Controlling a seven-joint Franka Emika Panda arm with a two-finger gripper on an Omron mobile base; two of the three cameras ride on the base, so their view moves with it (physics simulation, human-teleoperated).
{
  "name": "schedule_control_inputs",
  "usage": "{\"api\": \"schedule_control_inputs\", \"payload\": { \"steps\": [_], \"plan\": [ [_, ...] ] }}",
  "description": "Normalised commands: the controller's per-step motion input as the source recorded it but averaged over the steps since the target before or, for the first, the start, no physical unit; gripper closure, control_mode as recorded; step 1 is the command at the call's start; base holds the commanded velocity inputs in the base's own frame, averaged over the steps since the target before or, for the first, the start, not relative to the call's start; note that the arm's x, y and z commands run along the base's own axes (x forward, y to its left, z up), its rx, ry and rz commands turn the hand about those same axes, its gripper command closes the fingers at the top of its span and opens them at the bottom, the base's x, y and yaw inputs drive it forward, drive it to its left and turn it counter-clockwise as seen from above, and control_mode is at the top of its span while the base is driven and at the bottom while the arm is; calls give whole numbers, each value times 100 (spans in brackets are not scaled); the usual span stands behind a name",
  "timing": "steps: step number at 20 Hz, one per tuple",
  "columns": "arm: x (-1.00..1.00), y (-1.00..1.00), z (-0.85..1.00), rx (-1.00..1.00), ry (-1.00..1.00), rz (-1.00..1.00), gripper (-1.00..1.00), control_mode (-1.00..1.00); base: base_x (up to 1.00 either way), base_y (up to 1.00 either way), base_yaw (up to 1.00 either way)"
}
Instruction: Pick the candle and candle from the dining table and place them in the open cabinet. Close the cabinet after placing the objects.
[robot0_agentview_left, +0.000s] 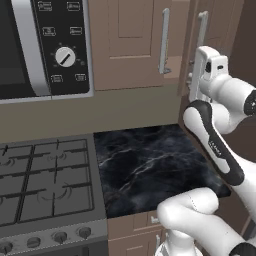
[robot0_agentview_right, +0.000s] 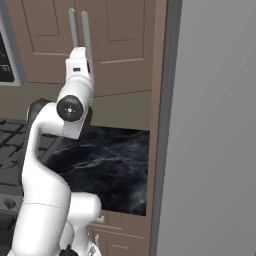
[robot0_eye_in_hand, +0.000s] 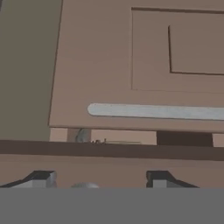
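Fingertips (robot0_eye_in_hand: 41, 178) at the bottom of the hand view stand well apart with nothing between them: gripper (robot0_eye_in_hand: 99, 179) open and empty. It faces the cabinet (robot0_eye_in_hand: 144, 65) door front, its silver handle (robot0_eye_in_hand: 157, 111) just ahead; past the door's edge a slit shows the interior, with a small grey item I cannot identify. Arm (robot0_agentview_left: 215, 145) is raised, elbow bent, hand (robot0_agentview_left: 207, 70) up against the cabinet's right door. Black table (robot0_agentview_left: 145, 165) lies below the cabinet, stove (robot0_agentview_left: 45, 180) and microwave (robot0_agentview_left: 45, 45) to the cabinet's left. Candles cannot be made out.
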Motion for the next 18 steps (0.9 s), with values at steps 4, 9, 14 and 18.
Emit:
{"api": "schedule_control_inputs", "payload": {
  "steps": [4, 9, 14, 18],
  "plan": [
    [63, 3, 0, 0, 0, 0, -100, -100, 0, 0, 0],
    [64, 0, 0, 0, 0, 0, -100, -100, 0, 0, 0],
    [62, 0, 0, 0, 0, 0, -100, -100, 0, 0, 0],
    [48, 0, 0, 0, 0, 0, -100, -100, 0, 0, 0]
  ]
}}
